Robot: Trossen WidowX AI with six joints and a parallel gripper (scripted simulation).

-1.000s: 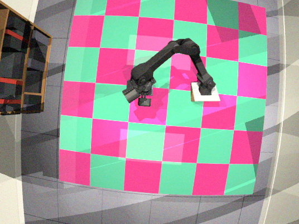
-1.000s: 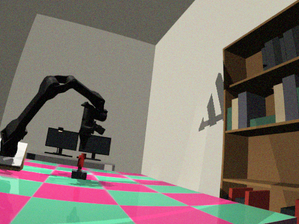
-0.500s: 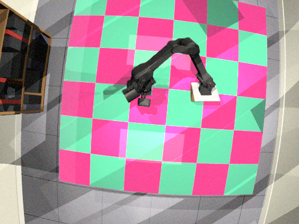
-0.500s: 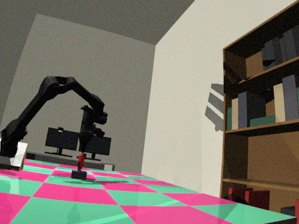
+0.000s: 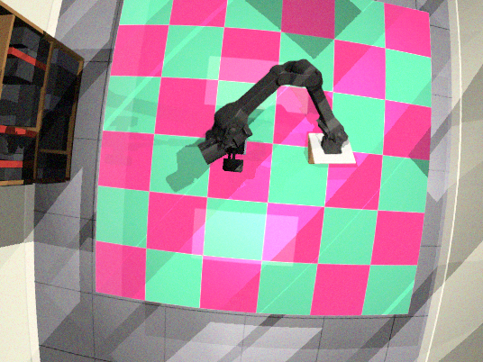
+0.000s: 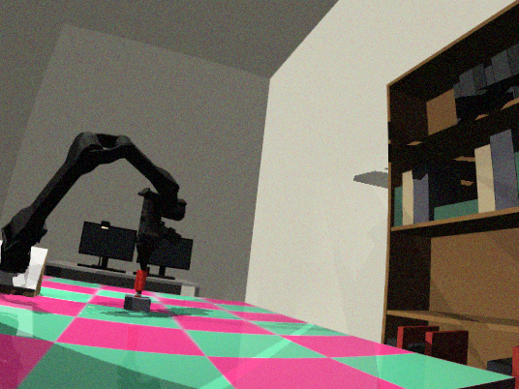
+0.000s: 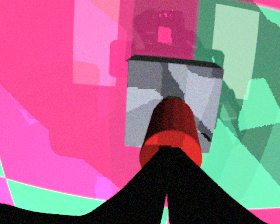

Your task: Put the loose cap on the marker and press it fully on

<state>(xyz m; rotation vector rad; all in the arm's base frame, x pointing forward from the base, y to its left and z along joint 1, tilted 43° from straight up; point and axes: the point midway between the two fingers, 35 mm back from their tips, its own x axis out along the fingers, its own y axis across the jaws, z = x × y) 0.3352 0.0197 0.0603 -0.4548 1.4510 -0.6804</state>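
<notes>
From above, the black six-joint arm (image 5: 288, 76) reaches left from its white base plate (image 5: 347, 157) across the pink-and-green checkered table (image 5: 234, 285), hiding the cap under its wrist; only the dark square holder block (image 5: 232, 165) peeks out. Seen from the side, the black parallel-jaw gripper (image 6: 141, 267) hangs straight above the red cylindrical cap (image 6: 140, 280), which sits on the marker standing in the holder block, likely so that a downward push runs along the marker's axis. At the wrist, the fingers are closed narrow with nothing between them, their tips on the cap's top, apparently pressing it. Whether the cap is fully seated I cannot tell.
</notes>
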